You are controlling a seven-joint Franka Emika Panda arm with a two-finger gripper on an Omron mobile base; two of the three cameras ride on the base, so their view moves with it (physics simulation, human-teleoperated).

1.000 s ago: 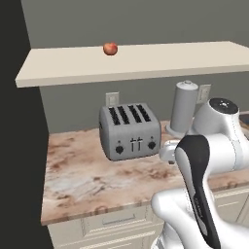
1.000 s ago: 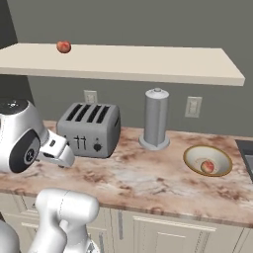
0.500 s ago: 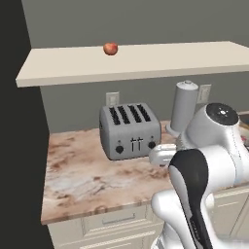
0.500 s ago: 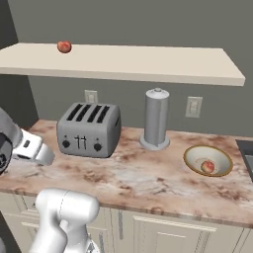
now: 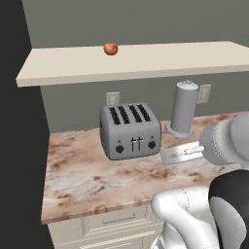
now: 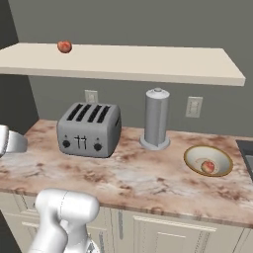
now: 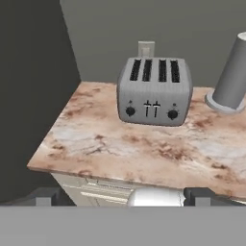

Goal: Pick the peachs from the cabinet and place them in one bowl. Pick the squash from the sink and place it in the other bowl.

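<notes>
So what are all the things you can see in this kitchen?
peach: one, red-orange, on the cabinet shelf, left end
peach: one, red-orange, inside the bowl
bowl: one, cream with golden-brown rim, on the counter, right side
cabinet: one, beige slab, above the counter
toaster: one, grey, four slots, on the counter by the wall
canister: one, tall grey cylinder, right of the toaster
wall outlets: two, pale, on the grey wall
drawer fronts: white, under the counter
sink: dark edge, far right
tool: dark tips far apart, holding nothing

No readable text, label, brand, number or sign appears on anything here.
</notes>
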